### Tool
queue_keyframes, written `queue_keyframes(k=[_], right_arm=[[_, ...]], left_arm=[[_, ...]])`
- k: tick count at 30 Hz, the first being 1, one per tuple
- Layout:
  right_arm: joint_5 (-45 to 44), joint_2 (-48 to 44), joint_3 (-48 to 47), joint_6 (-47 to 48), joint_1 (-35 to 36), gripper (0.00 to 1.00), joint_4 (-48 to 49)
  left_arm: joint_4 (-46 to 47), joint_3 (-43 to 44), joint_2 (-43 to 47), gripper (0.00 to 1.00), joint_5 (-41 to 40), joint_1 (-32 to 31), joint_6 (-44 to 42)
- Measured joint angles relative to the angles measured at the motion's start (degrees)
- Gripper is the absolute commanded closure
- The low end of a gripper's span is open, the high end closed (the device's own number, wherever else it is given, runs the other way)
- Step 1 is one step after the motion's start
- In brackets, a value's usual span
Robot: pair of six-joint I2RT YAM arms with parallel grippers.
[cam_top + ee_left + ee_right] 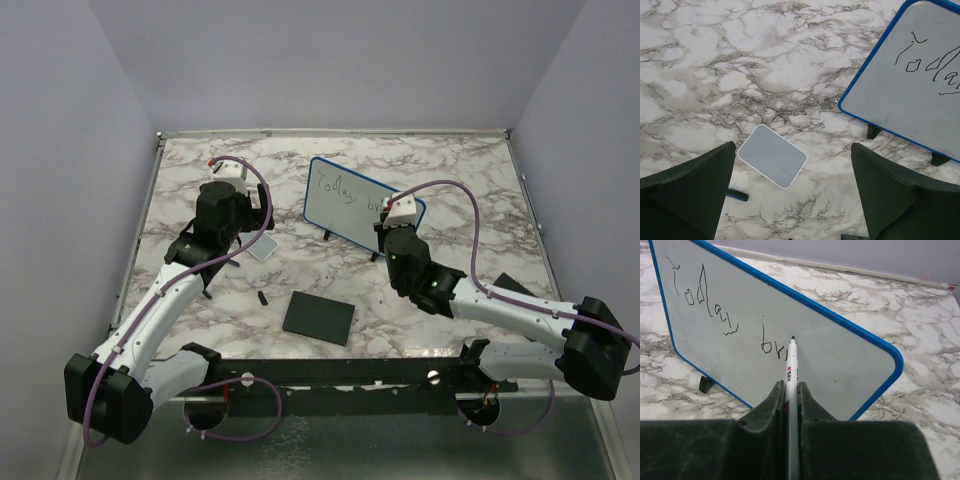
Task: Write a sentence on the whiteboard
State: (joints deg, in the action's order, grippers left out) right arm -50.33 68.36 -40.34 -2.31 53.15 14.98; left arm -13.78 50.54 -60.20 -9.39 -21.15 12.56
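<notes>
The whiteboard (350,205), white with a blue rim and black feet, stands tilted at mid-table; it also shows in the right wrist view (790,335) and the left wrist view (910,85). The sentence (720,315) reads "Today br" in dark marker; it also shows from above (345,193). My right gripper (790,390) is shut on a white marker (791,370) whose black tip is at the board just right of "br". From above the right gripper (392,225) is at the board's right end. My left gripper (790,200) is open and empty, above the marble left of the board.
A small pale grey tile (772,155) lies on the table under the left gripper, also seen from above (262,248). A black square pad (319,317) lies near the front. A small black cap (262,298) lies left of it. A dark blue piece (737,195) lies by the tile.
</notes>
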Motion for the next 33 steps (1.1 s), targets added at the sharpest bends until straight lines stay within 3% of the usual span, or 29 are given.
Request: queue_keyframes(k=[33], right_arm=[[3.3, -5.4, 2.3, -1.4, 0.0, 1.00, -3.9]], left_arm=[[0.0, 0.0, 0.0, 0.01, 0.0, 0.0, 0.0]])
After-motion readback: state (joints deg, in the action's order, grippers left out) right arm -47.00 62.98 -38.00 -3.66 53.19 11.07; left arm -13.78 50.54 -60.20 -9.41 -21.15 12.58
